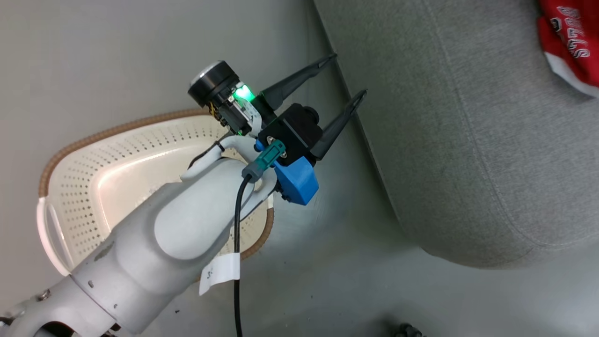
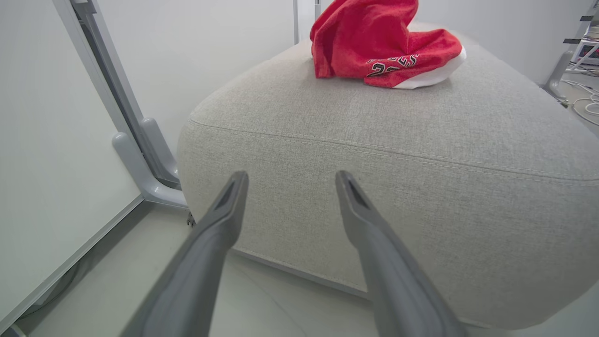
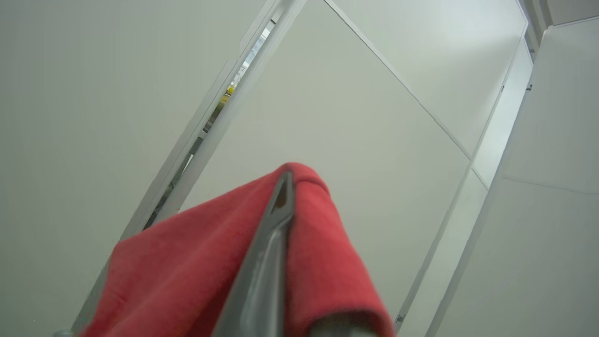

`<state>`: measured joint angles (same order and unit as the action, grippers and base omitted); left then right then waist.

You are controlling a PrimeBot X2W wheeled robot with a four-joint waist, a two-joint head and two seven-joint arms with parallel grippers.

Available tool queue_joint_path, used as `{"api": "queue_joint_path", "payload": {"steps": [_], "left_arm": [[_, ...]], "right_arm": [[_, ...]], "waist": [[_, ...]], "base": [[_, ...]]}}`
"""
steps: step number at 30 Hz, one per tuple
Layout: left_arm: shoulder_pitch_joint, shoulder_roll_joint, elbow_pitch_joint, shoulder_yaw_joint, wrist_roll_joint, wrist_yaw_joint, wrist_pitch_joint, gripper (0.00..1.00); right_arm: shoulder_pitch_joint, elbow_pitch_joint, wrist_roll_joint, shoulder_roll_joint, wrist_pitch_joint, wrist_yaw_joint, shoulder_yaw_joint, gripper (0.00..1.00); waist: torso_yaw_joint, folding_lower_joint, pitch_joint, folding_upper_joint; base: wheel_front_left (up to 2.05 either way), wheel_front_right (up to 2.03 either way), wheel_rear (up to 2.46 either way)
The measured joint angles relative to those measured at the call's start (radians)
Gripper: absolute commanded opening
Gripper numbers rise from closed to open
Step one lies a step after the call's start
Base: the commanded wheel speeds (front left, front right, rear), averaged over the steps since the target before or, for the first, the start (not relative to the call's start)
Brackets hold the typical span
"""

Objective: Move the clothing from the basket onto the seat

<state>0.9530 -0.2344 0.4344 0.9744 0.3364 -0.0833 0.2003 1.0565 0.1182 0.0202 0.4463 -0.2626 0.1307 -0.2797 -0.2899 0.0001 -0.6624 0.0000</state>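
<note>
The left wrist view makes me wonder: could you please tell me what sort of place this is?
Probably a lab or test room staged like a living space: a grey upholstered seat stands among plain white partition panels on metal feet, with loose cables lying beyond.

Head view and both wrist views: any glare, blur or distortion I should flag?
Head view: blown-out glare on the basket wall, rest sharp and evenly lit. Left wrist view: seat looks bulged, likely the wide-angle lens; left gripper fingers soft near the bottom edge. Right wrist view: right gripper and its red garment blurred, close to the lens; walls in soft light.
</note>
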Motion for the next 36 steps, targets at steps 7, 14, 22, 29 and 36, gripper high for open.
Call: {"api": "queue_joint_path", "payload": {"steps": [7, 14, 22, 29, 36], "left_arm": [[0.035, -0.020, -0.041, 0.004, -0.014, 0.004, -0.015, 1.00], [0.053, -0.033, -0.066, 0.008, -0.021, 0.008, -0.024, 1.00], [0.053, -0.039, -0.074, 0.016, -0.021, 0.012, -0.024, 1.00], [0.053, -0.044, -0.075, 0.022, -0.018, 0.015, -0.027, 1.00], [0.052, -0.048, -0.066, 0.024, -0.009, 0.021, -0.020, 1.00]], "right_arm": [[0.039, 0.136, 0.005, 0.138, 0.000, 0.000, -0.103, 0.00], [-0.054, 0.254, -0.011, 0.127, 0.000, 0.000, -0.185, 0.00], [-0.146, 0.317, -0.046, 0.009, 0.000, 0.000, -0.187, 0.00], [-0.203, 0.366, -0.049, -0.052, 0.000, 0.000, -0.194, 0.00], [-0.268, 0.328, -0.053, -0.099, 0.000, 0.000, -0.208, 1.00]], "waist": [[0.005, 0.0000, -0.095, 0.0000], [0.019, 0.0000, -0.150, 0.0000], [0.031, -0.0001, -0.160, 0.0000], [0.035, -0.0001, -0.160, 0.0000], [0.028, -0.0001, -0.135, 0.0000]], "base": [[0.00, 0.00, 0.00], [0.00, 0.00, 0.00], [0.00, 0.00, 0.00], [0.00, 0.00, 0.00], [0.00, 0.00, 0.00]]}}
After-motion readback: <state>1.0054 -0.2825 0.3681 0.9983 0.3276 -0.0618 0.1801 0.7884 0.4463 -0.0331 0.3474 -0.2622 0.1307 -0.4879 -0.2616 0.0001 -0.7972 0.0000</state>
